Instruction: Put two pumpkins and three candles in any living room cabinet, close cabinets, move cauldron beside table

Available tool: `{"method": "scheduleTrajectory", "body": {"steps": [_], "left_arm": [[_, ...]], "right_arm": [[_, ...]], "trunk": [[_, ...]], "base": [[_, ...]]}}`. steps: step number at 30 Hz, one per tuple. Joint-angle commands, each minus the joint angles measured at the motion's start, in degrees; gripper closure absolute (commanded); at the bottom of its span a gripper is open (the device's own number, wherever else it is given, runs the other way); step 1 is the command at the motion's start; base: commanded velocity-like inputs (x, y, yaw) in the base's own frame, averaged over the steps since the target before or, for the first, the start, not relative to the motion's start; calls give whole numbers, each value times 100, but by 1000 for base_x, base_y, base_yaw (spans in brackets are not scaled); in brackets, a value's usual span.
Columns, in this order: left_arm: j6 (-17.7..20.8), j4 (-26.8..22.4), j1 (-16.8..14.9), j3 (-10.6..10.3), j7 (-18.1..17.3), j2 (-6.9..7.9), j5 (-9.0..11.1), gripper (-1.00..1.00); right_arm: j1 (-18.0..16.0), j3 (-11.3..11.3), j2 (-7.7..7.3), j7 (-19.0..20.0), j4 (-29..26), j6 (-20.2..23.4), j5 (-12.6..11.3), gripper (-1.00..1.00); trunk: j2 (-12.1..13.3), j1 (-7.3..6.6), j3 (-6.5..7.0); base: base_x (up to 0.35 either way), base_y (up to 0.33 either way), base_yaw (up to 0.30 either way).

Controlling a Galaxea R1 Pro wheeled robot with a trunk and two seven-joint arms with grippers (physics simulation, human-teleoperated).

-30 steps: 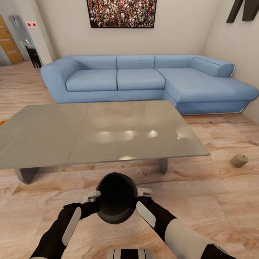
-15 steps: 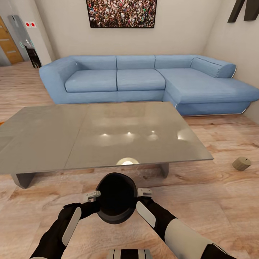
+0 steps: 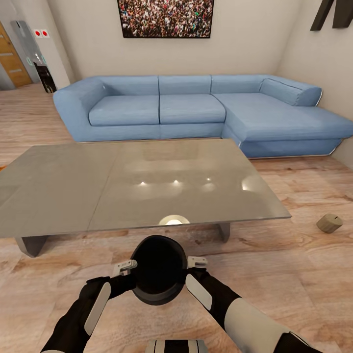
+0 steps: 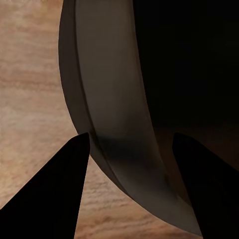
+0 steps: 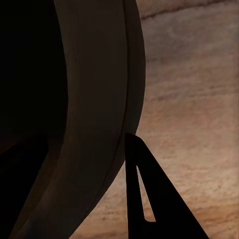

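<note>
The matte black cauldron point(image 3: 159, 269) hangs over the wood floor, just short of the near edge of the low grey-green table point(image 3: 98, 191). My left gripper point(image 3: 126, 267) is shut on its left rim and my right gripper point(image 3: 196, 262) is shut on its right rim. In the left wrist view the cauldron point(image 4: 114, 99) has its wall between the two dark fingers point(image 4: 50, 199). The right wrist view shows the cauldron point(image 5: 89, 99) beside one finger point(image 5: 149, 204). A pale beige candle point(image 3: 329, 223) stands upright on the floor to the right of the table.
A blue corner sofa point(image 3: 196, 108) stands behind the table against the far wall, under a framed picture point(image 3: 165, 18). Open wood floor point(image 3: 294, 274) runs to the right and in front. A doorway point(image 3: 12, 59) shows at far left.
The camera came a little closer to the table early on, then stopped. Both grippers keep their hold on the cauldron in the same pose.
</note>
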Motion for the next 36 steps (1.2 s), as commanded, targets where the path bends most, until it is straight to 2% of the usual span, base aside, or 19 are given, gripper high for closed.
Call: {"method": "scheduleTrajectory", "body": {"steps": [1,6,15,33,34,36], "left_arm": [[1,7,3,11,8,8,-4,100],[1,7,3,11,8,8,-4,100],[1,7,3,11,9,8,-4,100],[9,7,3,11,12,8,-4,100],[9,7,3,11,14,8,-4,100],[10,7,3,11,15,8,-4,100]], "right_arm": [[-6,16,0,554,-97,-410,22,100],[-6,16,0,554,-97,-410,22,100],[-6,16,0,554,-97,-413,22,100],[-6,14,0,554,-97,-419,24,100],[-6,12,0,554,-97,-419,25,-100],[-6,12,0,554,-97,-419,23,-100]], "trunk": [[-1,-1,0],[-1,-1,0],[-10,17,-155],[-10,17,-155],[-10,17,-155],[-10,17,-155]], "base": [[0,0,0],[0,0,0],[0,0,0],[0,0,0],[0,0,0],[0,0,0]]}}
